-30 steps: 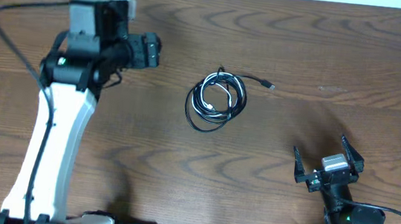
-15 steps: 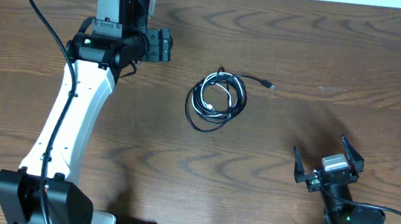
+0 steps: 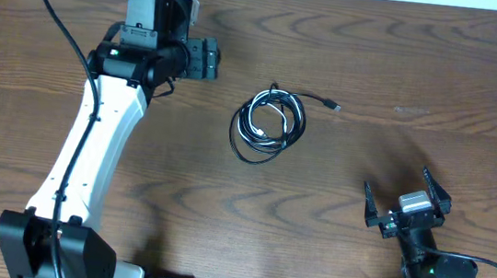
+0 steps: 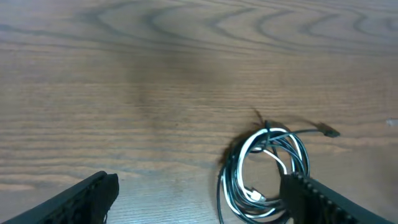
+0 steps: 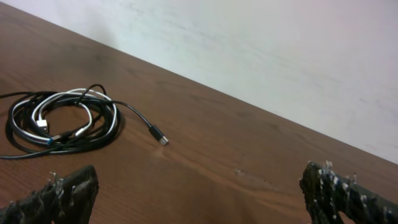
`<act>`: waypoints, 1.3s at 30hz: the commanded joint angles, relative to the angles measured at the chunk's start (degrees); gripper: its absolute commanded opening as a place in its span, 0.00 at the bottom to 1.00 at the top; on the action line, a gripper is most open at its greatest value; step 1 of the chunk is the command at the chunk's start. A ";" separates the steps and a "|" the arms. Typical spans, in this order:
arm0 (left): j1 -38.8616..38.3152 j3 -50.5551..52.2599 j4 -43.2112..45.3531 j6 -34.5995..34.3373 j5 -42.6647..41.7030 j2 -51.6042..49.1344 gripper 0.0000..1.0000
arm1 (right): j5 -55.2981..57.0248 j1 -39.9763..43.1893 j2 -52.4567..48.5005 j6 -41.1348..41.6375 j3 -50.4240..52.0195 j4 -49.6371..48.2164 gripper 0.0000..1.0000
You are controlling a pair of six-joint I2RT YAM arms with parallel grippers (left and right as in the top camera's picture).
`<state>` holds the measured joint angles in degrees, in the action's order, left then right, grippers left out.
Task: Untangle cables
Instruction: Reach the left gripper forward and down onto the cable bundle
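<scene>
The cables [image 3: 269, 123] lie in one loose coil at mid-table, black cords wound together with a white one, and a black plug end [image 3: 331, 104] trails off to the right. My left gripper [image 3: 209, 60] hovers to the coil's upper left, pointing toward it. In the left wrist view it [image 4: 199, 186] is open, and the cables [image 4: 267, 168] lie just ahead by the right finger [image 4: 323, 202]. My right gripper [image 3: 398, 183] rests open at the near right, well apart from the coil. Its wrist view shows the cables [image 5: 62, 121] far off to the left.
The brown wooden table [image 3: 396, 53] runs to a pale wall at the back. The left arm's white link [image 3: 80, 158] crosses the table's left side, with a thick black wire [image 3: 66, 27] looping beside it. The arm bases sit along the front edge.
The left arm has swung to the right and a little farther back, bringing its gripper closer to the coil. The cables and the right arm have not moved.
</scene>
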<state>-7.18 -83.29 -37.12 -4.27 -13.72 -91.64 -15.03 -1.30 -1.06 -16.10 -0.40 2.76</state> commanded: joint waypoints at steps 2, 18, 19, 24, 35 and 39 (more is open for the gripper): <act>-1.77 -0.46 -0.98 -0.07 -0.81 0.26 0.98 | -0.35 0.04 0.02 -0.22 0.09 0.24 0.99; -8.76 -0.31 -6.34 -0.48 -0.57 -10.38 0.90 | -0.35 0.04 0.02 -0.22 0.09 0.24 0.99; -9.25 -0.31 -6.78 -0.48 -0.52 -11.30 0.88 | -0.35 0.04 0.02 -0.22 0.09 0.24 0.99; -9.62 -0.31 -7.61 -0.52 -0.55 -15.17 0.83 | -0.35 0.04 0.02 -0.22 0.09 0.24 0.99; -11.50 -0.31 -1.97 -0.28 -0.76 -23.80 0.69 | -0.35 0.04 0.02 -0.22 0.09 0.24 0.99; -12.00 -0.31 -1.38 -0.35 -0.79 -23.93 0.62 | -0.35 0.04 0.02 -0.24 0.09 0.24 0.99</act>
<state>-18.61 -83.29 -38.79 -4.56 -14.26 -115.77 -15.03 -1.30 -1.06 -16.10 -0.40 2.76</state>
